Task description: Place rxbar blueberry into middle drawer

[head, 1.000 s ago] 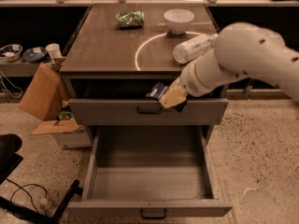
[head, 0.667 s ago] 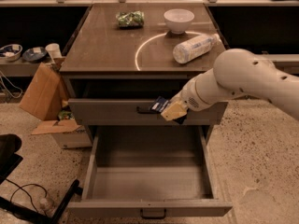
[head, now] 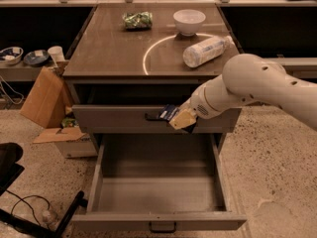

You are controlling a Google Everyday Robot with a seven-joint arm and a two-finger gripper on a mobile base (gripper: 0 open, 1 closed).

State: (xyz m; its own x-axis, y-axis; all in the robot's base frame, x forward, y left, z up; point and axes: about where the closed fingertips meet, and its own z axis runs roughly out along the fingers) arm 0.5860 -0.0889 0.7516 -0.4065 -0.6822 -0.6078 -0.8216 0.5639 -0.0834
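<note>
rxbar blueberry (head: 168,112) is sitting clamped in the gripper (head: 176,117), with the fingers (head: 184,119) gripping one end. The bar is hanging right in front of the shallow drawer front (head: 114,119), beside its handle (head: 152,117). The middle drawer (head: 158,195) is standing open below the fingers. Best move, I'm judging: lowering straight down, keeping off that handle, and releasing low over the tray's middle.

The open drawer (head: 158,195) is matt grey metal; the gripper (head: 181,119), pale tan and dull, just before the drawer front (head: 114,119) above it, clasps a bar (head: 168,113) in a dark wrapper; the arm's shell (head: 257,81) is smooth white plastic; the tabletop (head: 114,48) is faintly sheened brown.
</note>
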